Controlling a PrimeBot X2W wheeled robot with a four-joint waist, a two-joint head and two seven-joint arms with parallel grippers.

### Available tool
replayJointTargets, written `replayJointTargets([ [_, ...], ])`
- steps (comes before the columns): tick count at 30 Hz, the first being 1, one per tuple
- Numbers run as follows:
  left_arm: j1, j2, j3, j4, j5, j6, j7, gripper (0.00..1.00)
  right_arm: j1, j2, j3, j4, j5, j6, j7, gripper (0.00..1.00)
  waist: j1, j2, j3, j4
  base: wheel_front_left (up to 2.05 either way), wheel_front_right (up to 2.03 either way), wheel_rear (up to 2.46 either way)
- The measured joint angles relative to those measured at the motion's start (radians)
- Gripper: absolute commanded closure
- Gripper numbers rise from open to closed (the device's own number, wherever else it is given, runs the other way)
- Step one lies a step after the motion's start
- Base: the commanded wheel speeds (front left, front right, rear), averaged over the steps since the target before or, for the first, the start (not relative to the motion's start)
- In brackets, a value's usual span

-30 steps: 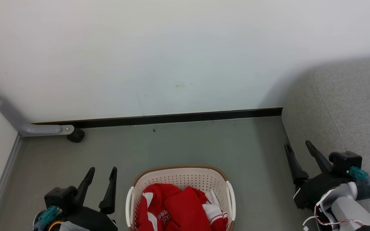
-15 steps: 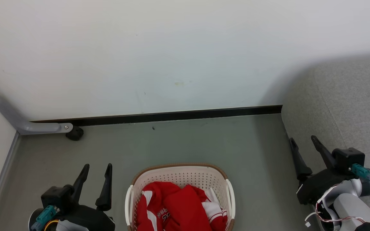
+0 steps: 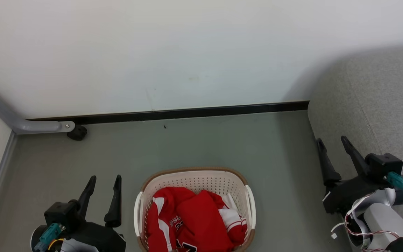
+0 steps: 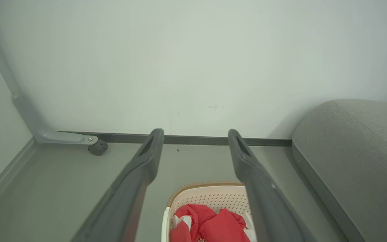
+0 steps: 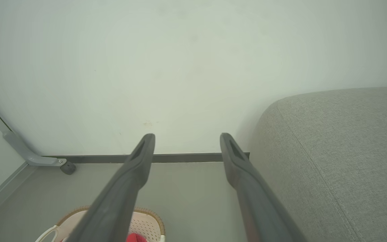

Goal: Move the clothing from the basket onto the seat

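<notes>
Head view: a smooth grey floor [image 3: 205, 143] under a plain white wall [image 3: 187, 52].
Left tool: the black, long-fingered left tool [image 3: 104, 178] is wide open and holds nothing.
Basket: the cream plastic basket [image 3: 194, 171] with little holes and a brown rim stands on the floor between both tools.
Clothing: the soft red and white sports clothing [image 3: 201, 220] lies bunched up inside the basket.
Right tool: the black right tool [image 3: 331, 140] is wide open and empty, just beside the seat.
Seat: the big grey cloth seat [image 3: 380, 105] looks bare.
What could go wrong: a tool might pinch only a thin bit of cloth, so it slips onto the floor. A finger might catch the rim and tip the light basket.
Clothing and tools: the clothing is near the left tool, on its right, and well apart from the right tool. Neither tool touches it.
</notes>
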Motion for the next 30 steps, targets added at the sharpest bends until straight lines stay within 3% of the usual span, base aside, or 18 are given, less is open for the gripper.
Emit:
replayJointTargets([
  [15,-0.010,-0.044,-0.054,-0.016,0.011,-0.017,0.000,0.00,-0.054,0.014,-0.023,-0.139,-0.049,-0.035,-0.001,0.00,0.0001,0.0000,0.159,-0.011,0.00,0.00,0.00],
  [30,-0.172,-0.057,-0.149,0.032,0.011,-0.025,0.000,0.00,-0.161,0.016,-0.053,-0.266,-0.104,-0.062,-0.001,0.00,0.0000,0.0001,0.373,-0.030,0.00,0.00,0.00],
])
